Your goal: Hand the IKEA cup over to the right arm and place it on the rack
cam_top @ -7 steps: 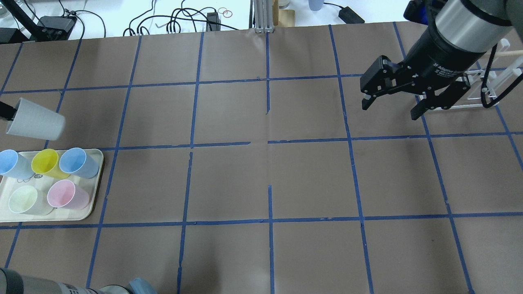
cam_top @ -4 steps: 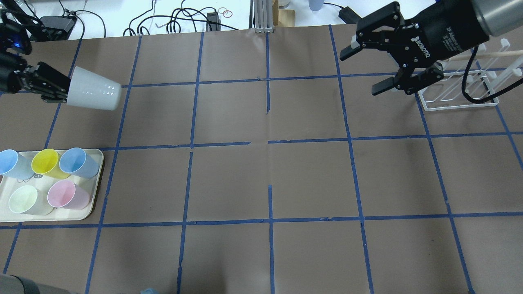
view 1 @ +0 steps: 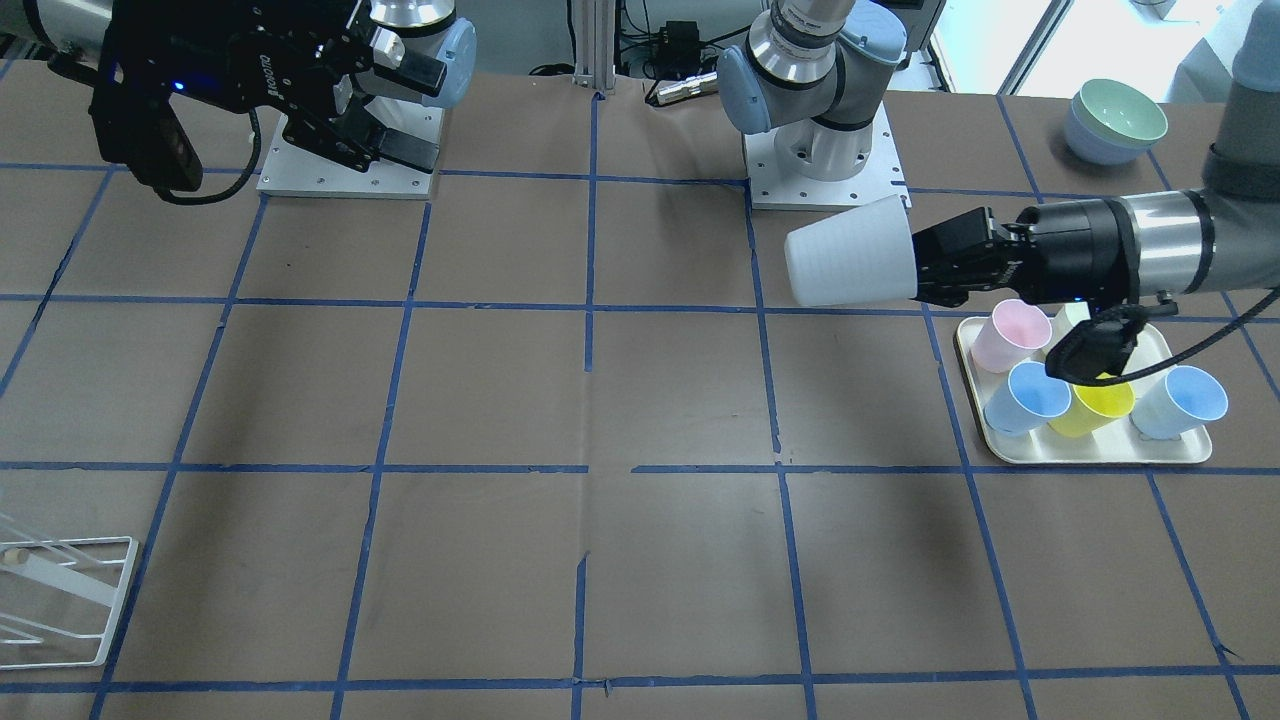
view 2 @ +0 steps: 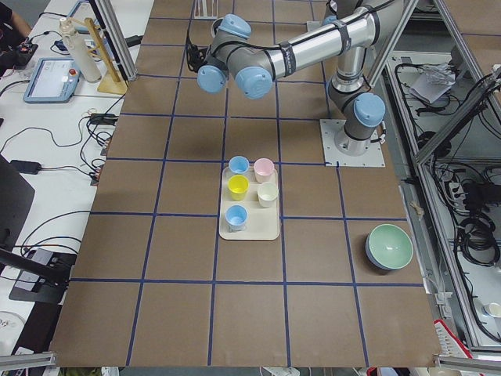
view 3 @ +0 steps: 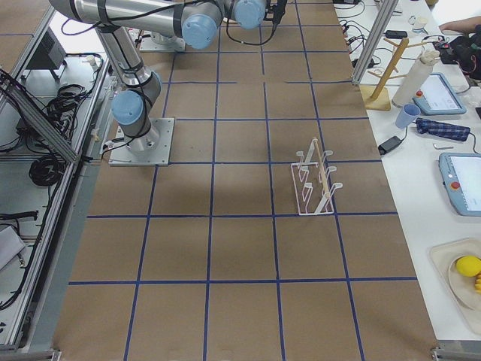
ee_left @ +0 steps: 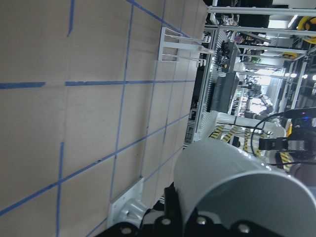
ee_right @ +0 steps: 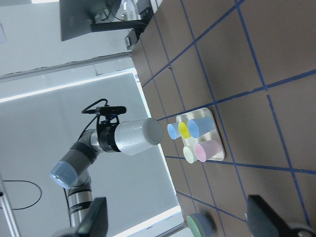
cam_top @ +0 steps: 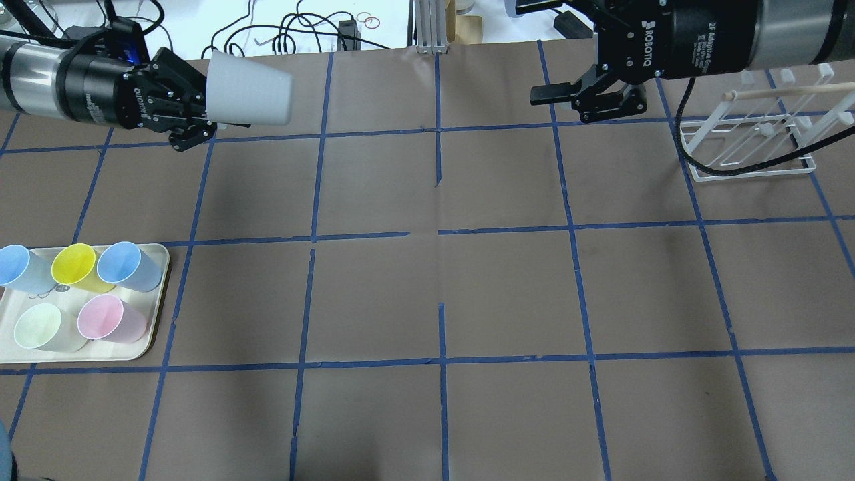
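Above the table's far left squares, the left gripper (cam_top: 200, 100) clamps the IKEA cup (cam_top: 250, 89) by its wide end and holds it level in the air, its narrow closed base pointing across the table toward the right arm (cam_top: 788, 33). The cup is a pale grey, handleless, tapered tumbler; fine rings run around its wall in the left wrist view. It hangs clear of the cream tray (cam_top: 157, 300), where two light blue cups, a yellow, a pink and a cream cup stand upright. The right gripper (cam_top: 544, 50) has its jaws spread wide and grips nothing, well apart from the cup and near the white rack (cam_top: 755, 140) with its slanted wooden peg. "ROBOTIQ" reads in white on the right gripper's black body, beside smaller lettering that begins "2F Adaptive"; the rest of it is too small to read. The cup's mouth shows in the left wrist view. The overhead frame cuts off the right gripper's upper finger, and the front view shows only a corner of the rack.
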Available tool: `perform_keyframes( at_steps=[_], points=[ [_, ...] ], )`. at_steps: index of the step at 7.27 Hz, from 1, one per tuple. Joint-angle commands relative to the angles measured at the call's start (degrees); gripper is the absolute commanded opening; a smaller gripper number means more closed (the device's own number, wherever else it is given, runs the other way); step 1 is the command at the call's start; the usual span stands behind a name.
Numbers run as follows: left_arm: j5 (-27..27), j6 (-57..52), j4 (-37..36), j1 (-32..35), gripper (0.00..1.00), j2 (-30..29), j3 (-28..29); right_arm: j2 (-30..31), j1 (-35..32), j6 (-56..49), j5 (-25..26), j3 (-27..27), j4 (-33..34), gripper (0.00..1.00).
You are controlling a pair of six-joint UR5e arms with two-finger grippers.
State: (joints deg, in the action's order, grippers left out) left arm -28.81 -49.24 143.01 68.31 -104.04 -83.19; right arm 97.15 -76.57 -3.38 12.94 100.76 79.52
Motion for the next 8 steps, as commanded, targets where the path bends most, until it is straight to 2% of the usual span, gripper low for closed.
perform_keyframes(
  at_steps=[1, 2, 3, 4, 8],
  points=[
    [9.7, 1.7, 3.3, 7.5, 0.0, 0.7, 0.0, -0.1, 0.0, -6.9, -9.0, 3.3, 0.1, 1.0],
    [12.4, 2.2, 3.9, 10.5, 0.0, 0.9, -0.1, -0.3, 0.0, -11.1, -9.2, 4.3, 0.1, 1.0],
    [18.1, 4.0, 4.5, 13.5, 0.0, 2.0, 0.0, -0.6, -0.2, -14.5, -11.9, 5.3, 0.0, 1.0],
    [20.3, 4.8, 4.5, 16.4, 0.0, 3.3, 0.0, -1.5, -0.2, -16.0, -13.6, 5.7, 0.5, 1.0],
    [21.3, 4.8, 4.5, 18.7, 0.0, 4.5, -0.6, -2.9, -1.6, -13.2, -14.9, 5.6, 0.0, 1.0]
  ],
)
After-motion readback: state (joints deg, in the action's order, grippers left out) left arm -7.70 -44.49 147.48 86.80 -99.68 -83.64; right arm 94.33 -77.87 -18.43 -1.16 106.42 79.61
